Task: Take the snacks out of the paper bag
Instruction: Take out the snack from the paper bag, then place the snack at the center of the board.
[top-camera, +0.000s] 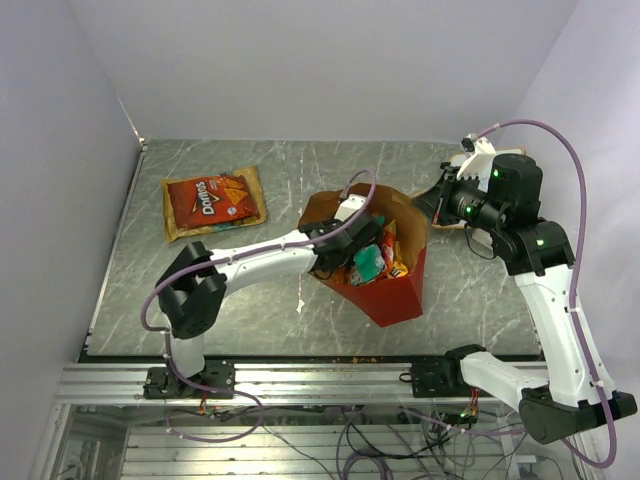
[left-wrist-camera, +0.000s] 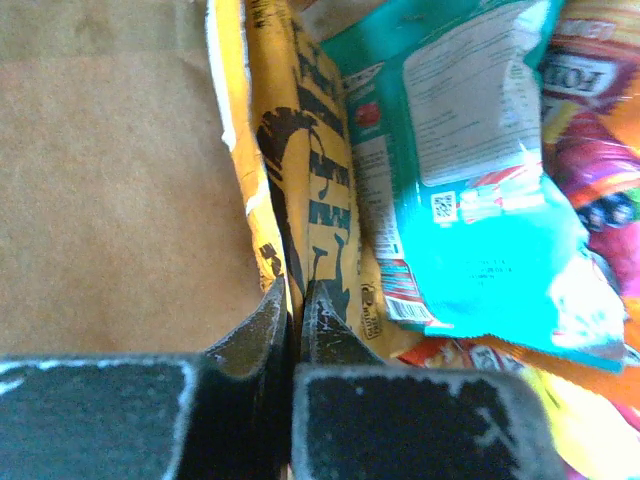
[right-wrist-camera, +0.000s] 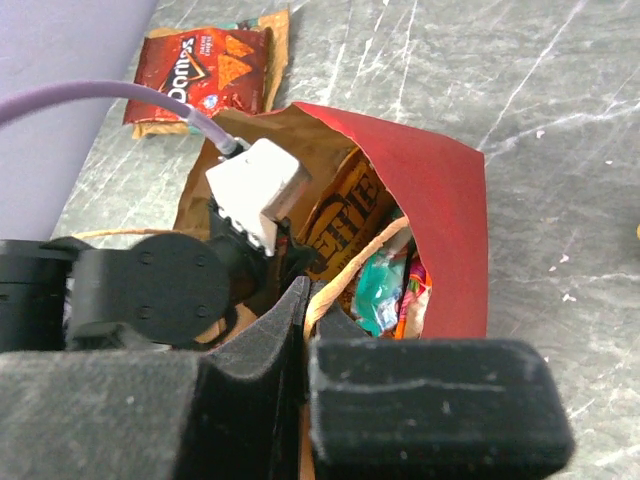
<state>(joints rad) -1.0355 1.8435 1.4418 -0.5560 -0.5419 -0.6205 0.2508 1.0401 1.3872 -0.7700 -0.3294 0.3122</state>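
Note:
The red paper bag (top-camera: 395, 290) lies open in the middle of the table, brown inside (left-wrist-camera: 120, 200). My left gripper (top-camera: 343, 250) reaches into it and is shut on the edge of a yellow-orange packet with dark lettering (left-wrist-camera: 310, 180); this packet also shows in the right wrist view (right-wrist-camera: 345, 215). A teal packet (left-wrist-camera: 480, 200) and red and pink packets lie beside it. My right gripper (top-camera: 437, 203) is shut on the bag's tan handle (right-wrist-camera: 365, 262) at the bag's far right rim (right-wrist-camera: 440, 200). A red Doritos bag (top-camera: 213, 203) lies flat on the table outside the bag.
The Doritos bag (right-wrist-camera: 205, 75) sits at the far left of the grey marble table (top-camera: 300, 165). White walls close in the table at the back and both sides. My left arm (top-camera: 250, 265) crosses the table's left half.

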